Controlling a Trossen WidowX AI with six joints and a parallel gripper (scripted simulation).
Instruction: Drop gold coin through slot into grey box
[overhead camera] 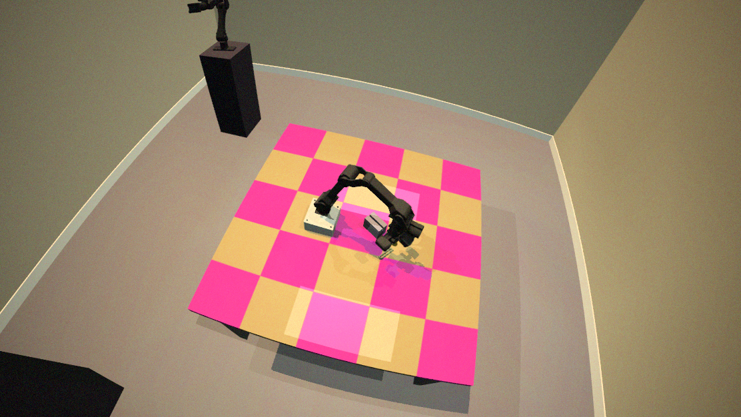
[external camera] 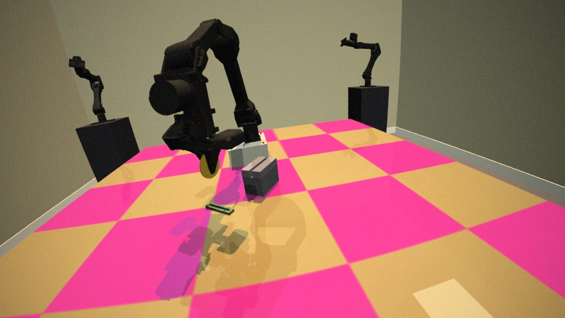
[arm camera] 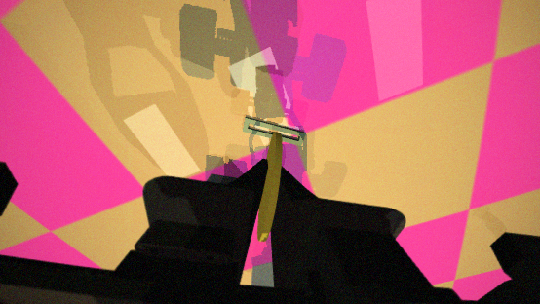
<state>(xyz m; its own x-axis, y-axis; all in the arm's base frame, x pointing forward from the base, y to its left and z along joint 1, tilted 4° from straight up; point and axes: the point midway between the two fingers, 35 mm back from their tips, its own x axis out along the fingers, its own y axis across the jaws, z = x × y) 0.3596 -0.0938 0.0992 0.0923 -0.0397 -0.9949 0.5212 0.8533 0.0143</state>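
Note:
My gripper is shut on the gold coin, held on edge above the table. The coin turns its round face to the exterior view and shows edge-on in the wrist view. I cannot make it out in the top view. The dark-green holder lies empty on the table, lower than the coin. The closed grey box stands right of the gripper in the exterior view, its lid slot on top. It is mostly hidden in the wrist view.
The arm's pale base block stands behind the grey box in the exterior view. The checkered pink and tan table carries everything. Two other arms stand on dark pedestals beyond the table. Shadows and bright patches cross the table.

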